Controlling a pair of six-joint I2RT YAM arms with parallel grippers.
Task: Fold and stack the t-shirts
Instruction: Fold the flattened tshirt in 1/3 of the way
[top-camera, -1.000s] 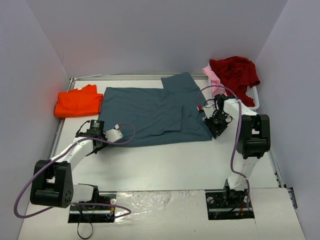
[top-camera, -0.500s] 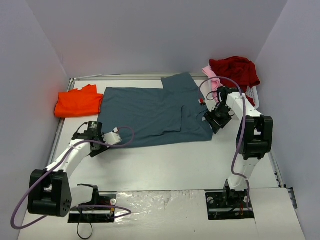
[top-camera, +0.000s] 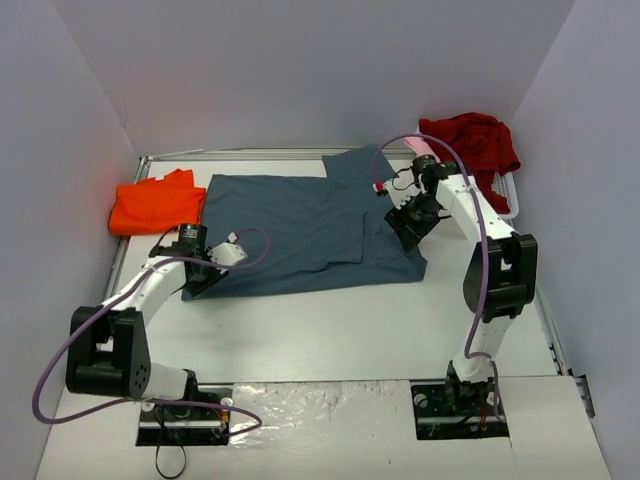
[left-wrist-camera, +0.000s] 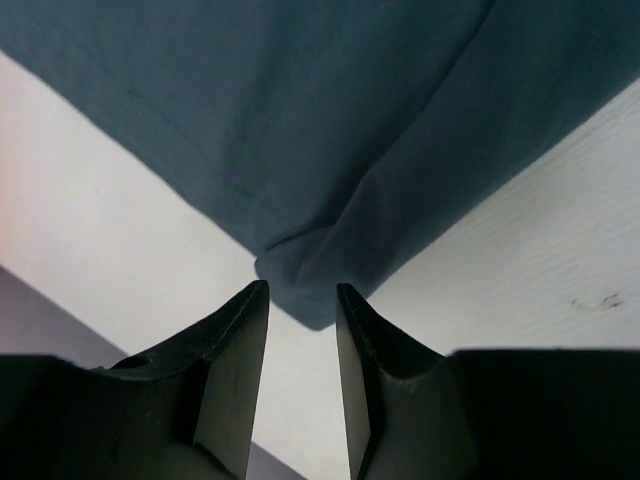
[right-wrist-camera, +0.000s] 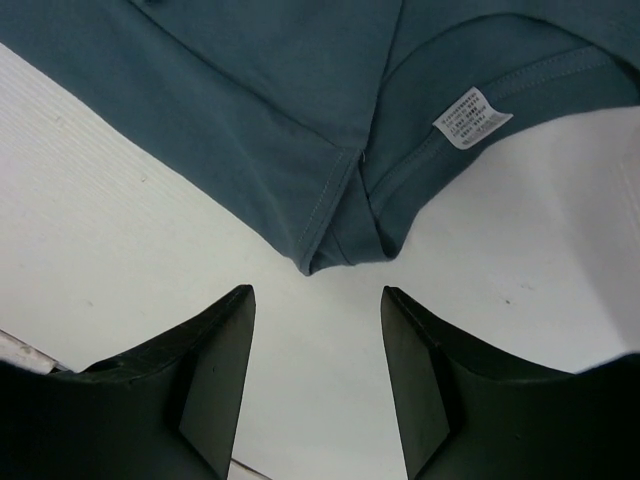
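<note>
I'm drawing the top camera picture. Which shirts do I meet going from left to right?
First the orange t-shirt, then the blue-grey t-shirt, then the pink t-shirt, then the dark red t-shirt.

Left tool (left-wrist-camera: 300, 292) and right tool (right-wrist-camera: 316, 294), jaws apart.

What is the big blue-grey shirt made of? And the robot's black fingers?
The blue-grey shirt looks like soft matte knit cloth: stitched hems, limp folds, a sewn-in label. The right gripper has fingers that look like hard black plastic, probably: smooth, faint sheen.
</note>
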